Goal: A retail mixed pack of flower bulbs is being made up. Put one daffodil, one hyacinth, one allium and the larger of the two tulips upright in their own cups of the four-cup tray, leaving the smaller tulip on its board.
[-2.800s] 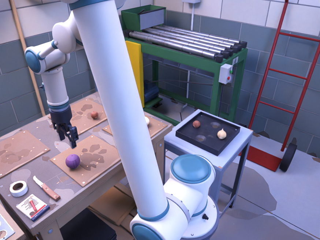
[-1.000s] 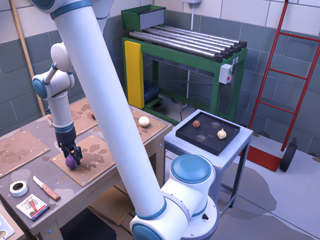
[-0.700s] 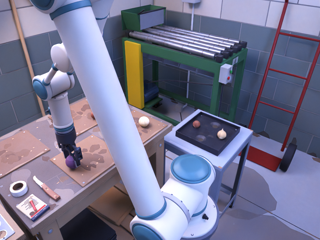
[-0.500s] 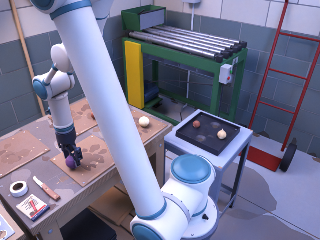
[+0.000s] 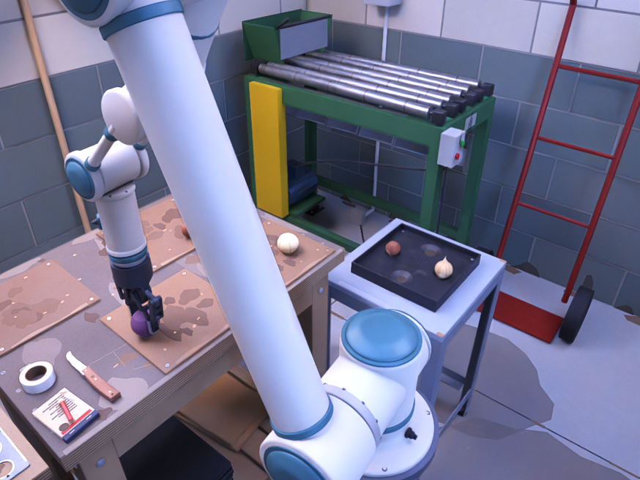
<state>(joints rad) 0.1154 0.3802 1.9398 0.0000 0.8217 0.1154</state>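
A purple bulb (image 5: 141,323) rests on the near brown board (image 5: 170,318) of the workbench, and my gripper (image 5: 144,316) is down around it, its fingers shut on the bulb. A round white bulb (image 5: 288,242) lies on the board at the bench's right end. A small brown bulb (image 5: 184,231) shows partly behind my arm on the far board. The black four-cup tray (image 5: 415,263) sits on a grey stand to the right. It holds a brown bulb (image 5: 393,248) in the far-left cup and a cream pointed bulb (image 5: 443,267) in the right cup. The other two cups are empty.
The bench's front edge (image 5: 170,392) runs just below the board. A tape roll (image 5: 37,376), a knife (image 5: 93,377) and a booklet (image 5: 65,414) lie at the near left. My own arm (image 5: 217,196) crosses the middle of the view. A green roller conveyor (image 5: 362,113) stands behind.
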